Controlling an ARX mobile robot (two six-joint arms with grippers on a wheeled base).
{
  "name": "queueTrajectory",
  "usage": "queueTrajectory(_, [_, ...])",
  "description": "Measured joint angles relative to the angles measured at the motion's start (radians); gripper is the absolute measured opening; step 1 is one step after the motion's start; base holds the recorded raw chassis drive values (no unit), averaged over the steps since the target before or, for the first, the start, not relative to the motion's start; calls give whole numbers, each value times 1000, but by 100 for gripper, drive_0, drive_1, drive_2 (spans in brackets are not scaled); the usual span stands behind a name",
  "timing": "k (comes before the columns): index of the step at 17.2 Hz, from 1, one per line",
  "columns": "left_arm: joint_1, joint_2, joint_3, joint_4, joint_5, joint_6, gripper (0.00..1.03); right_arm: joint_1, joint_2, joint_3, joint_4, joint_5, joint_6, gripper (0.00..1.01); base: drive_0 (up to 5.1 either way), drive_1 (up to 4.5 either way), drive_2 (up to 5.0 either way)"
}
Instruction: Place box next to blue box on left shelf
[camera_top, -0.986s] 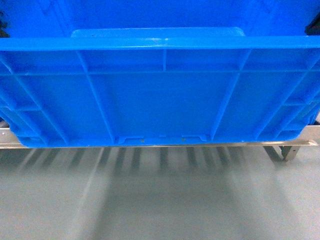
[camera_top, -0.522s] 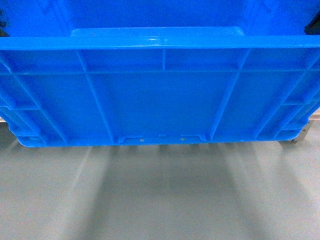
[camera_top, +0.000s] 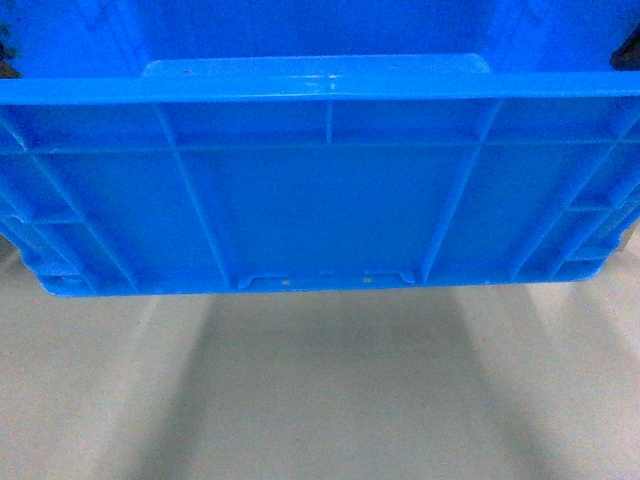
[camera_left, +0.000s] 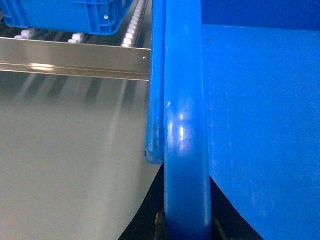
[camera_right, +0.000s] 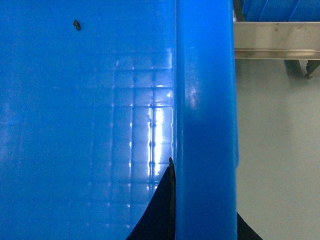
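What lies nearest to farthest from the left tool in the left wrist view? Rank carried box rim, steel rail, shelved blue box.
1. Carried box rim, centre, running from the bottom edge.
2. Steel rail, upper left.
3. Shelved blue box, top left, on white rollers.

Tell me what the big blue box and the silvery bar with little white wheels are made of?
The box looks like shiny moulded plastic: bright even blue, raised ribs, soft glints on its rim. The bar on the shelf looks like brushed metal, grey with streaky reflections. The little rollers seem white plastic, though they are too small to be sure.
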Motion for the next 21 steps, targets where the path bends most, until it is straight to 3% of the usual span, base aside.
queueTrajectory(5, [0,0,0,0,0,0,6,0,0,0,0,0,0,7,0,0,0])
queueTrajectory(21, [0,-1,0,-2,-1,0,6,0,0,0,-3,1,-1,7,10,433,-414])
